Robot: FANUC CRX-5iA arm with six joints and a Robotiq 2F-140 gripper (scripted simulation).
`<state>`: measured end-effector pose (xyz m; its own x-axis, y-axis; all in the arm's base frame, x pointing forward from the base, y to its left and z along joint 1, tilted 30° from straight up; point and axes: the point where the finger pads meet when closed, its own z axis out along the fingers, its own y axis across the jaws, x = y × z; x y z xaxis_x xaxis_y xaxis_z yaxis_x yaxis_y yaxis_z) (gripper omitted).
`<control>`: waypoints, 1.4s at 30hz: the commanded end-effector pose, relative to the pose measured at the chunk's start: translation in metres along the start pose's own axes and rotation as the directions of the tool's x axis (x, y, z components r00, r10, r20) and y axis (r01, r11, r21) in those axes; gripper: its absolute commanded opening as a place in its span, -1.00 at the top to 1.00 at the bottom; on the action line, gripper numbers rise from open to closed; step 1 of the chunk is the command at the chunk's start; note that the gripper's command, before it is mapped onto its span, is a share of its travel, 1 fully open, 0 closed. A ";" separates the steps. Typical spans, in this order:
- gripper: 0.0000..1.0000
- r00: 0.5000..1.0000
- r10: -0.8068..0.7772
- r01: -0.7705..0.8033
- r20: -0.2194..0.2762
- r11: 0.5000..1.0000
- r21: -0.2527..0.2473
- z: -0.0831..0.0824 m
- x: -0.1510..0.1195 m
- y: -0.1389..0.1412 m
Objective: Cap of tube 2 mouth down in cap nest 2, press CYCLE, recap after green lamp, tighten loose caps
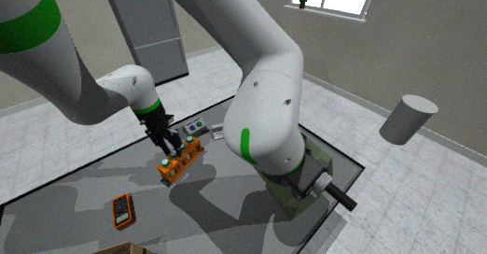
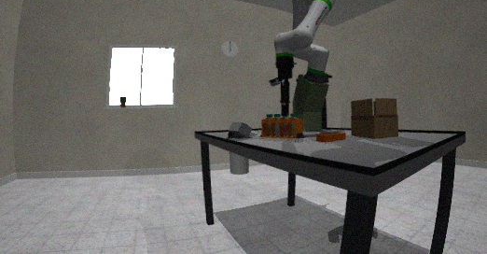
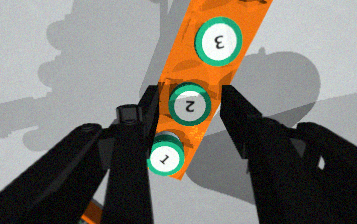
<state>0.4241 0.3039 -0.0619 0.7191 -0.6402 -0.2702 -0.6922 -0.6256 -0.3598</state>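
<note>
Pincer, top view: pincer (image 1: 169,148) hangs straight down over the near-left part of the decapping station (image 1: 183,165), so its fingers can straddle one cap from above.
Key housing, top view: key housing (image 1: 195,126) sits just behind the station on the counter (image 1: 224,218), well within the arm's reach. Neither key looks lit.
Station, exterior view: orange block stands upright near the counter's far edge. The wrist is vertical above it, in line with the tube axes as unscrewing needs.
Cap 2, wrist view: cap of tube 2 (image 3: 189,105) is seated on its tube, centred between the fingers.
Grip, wrist view: fingers are parted, with a gap on each side of the cap. Nothing is held.
Neighbours, wrist view: cap 1 (image 3: 165,159) and cap 3 (image 3: 218,41) are on and untouched.
Judgement: step 1 is not done, and a firmer clamp is likely needed before twisting.
</note>
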 end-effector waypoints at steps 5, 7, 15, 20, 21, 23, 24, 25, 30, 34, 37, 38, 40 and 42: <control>0.18 0.993 -0.115 0.113 0.042 0.993 0.032 -0.001 0.000 -0.001; 0.41 0.993 -0.115 0.113 0.042 0.993 0.032 -0.001 0.001 -0.001; 0.41 0.993 -0.115 0.113 0.042 0.993 0.032 -0.001 0.001 -0.001; 0.41 0.992 -0.115 0.113 0.042 0.993 0.032 -0.001 0.001 -0.001; 0.41 0.997 -0.065 0.064 0.044 0.998 0.029 -0.001 0.001 -0.001; 0.41 0.998 0.035 -0.036 0.047 0.999 0.025 0.000 0.001 -0.001; 0.41 0.995 0.085 -0.086 0.048 0.996 0.023 0.000 0.001 -0.001; 0.41 0.990 0.135 -0.136 0.049 0.991 0.020 0.000 0.001 -0.001; 0.41 0.925 0.375 -0.376 0.052 0.926 0.007 0.000 0.001 -0.001; 0.41 0.883 0.466 -0.467 0.053 0.884 0.002 0.000 0.001 -0.001; 0.41 0.803 0.593 -0.594 0.053 0.805 -0.006 0.000 0.001 -0.001; 0.41 0.773 0.632 -0.633 0.052 0.774 -0.008 0.000 0.001 -0.001; 0.41 0.706 0.707 -0.707 0.051 0.707 -0.014 0.000 0.001 -0.001; 0.41 0.632 0.774 -0.774 0.049 0.633 -0.019 0.000 0.001 -0.001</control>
<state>0.4243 0.3035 -0.0625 0.1457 -0.8482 -0.5092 -0.9882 -0.1003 -0.1157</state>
